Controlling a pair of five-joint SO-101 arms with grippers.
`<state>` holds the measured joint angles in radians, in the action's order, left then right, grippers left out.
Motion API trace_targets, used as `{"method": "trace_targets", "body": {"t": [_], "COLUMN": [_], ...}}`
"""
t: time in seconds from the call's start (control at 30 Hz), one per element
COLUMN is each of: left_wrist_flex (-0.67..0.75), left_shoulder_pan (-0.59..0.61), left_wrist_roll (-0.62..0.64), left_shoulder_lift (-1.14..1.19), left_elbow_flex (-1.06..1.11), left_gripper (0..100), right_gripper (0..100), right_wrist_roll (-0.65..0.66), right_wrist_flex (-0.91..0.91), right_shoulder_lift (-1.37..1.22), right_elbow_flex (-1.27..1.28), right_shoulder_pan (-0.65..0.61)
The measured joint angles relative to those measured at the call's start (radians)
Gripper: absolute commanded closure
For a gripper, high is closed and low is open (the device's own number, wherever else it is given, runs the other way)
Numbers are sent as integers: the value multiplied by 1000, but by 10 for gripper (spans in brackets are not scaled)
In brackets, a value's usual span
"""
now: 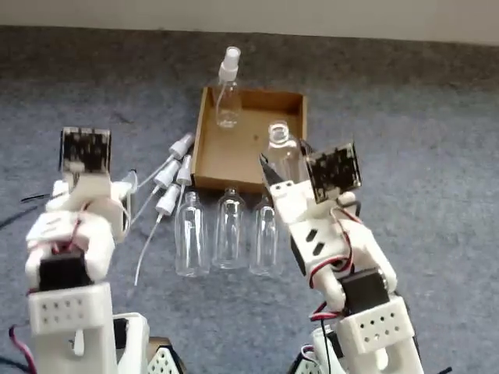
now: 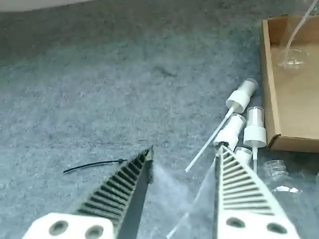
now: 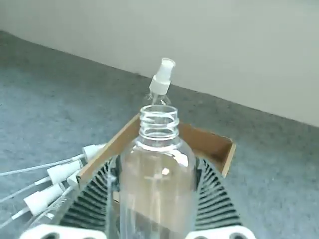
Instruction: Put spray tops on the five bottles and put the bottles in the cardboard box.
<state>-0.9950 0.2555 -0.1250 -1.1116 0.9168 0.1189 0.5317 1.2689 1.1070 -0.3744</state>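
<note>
My right gripper (image 1: 281,167) is shut on an upright clear bottle (image 3: 157,169) with a bare threaded neck, held over the near right part of the cardboard box (image 1: 242,160). A bottle with a white spray top (image 1: 228,89) stands in the box's far left corner. Three more topless bottles (image 1: 230,230) lie side by side on the carpet in front of the box. Several white spray tops (image 2: 239,102) with long dip tubes lie left of the box. My left gripper (image 2: 185,148) hangs open just short of them, holding nothing.
Grey carpet covers the whole table. A thin black cable tie (image 2: 94,165) lies on the carpet to the left of the spray tops. A pale wall (image 3: 239,50) runs behind the box. Open carpet lies right of the box.
</note>
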Motion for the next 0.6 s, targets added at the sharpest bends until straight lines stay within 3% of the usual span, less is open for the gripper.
{"method": "trace_targets", "body": {"t": [0.2,0.43,0.6], "left_wrist_flex": [-81,-287,-385], "left_shoulder_pan": [6,-3,-40], "left_wrist_roll": [-44,-150,-190], "left_shoulder_lift": [545,1194,1559], "left_elbow_flex": [-404,-973,-1395], "left_gripper": [808,808,804], "right_gripper": [995,995,995], "right_wrist_roll": [-8,-6,92], "right_wrist_flex": [48,304,446], "right_shoulder_lift": [293,517,522], "right_elbow_flex": [210,301,301], "right_shoulder_pan": [133,143,147]}}
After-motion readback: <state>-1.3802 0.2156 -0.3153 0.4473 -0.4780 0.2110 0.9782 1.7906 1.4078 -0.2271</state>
